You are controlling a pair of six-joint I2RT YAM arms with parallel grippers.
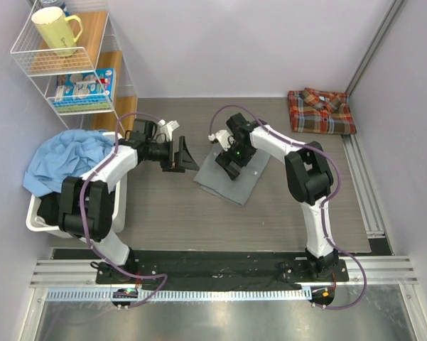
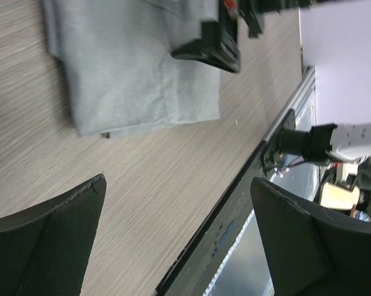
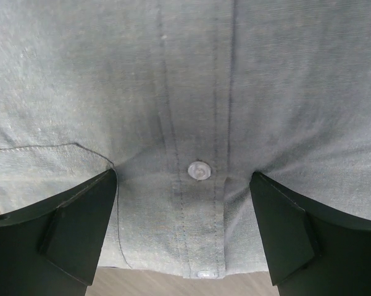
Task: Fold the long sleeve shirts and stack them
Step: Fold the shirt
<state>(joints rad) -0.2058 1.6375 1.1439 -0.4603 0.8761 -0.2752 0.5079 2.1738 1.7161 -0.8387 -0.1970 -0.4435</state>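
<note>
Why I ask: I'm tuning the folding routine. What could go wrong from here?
The right end effector, open, presses into the grey shirt either side of a button; closing may pinch only the top layer and undo the fold. The plaid shirt lies in the far corner; carried by one end effector, the grey shirt may sag open.

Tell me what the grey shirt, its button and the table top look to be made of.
Grey shirt: woven cloth, likely cotton, matte; fine slubby weave and stitched seams show. Button: pale, slightly glossy, probably plastic. Table top: wood-look surface, matte grey-brown with straight grain lines; laminate or real wood, cannot tell.
</note>
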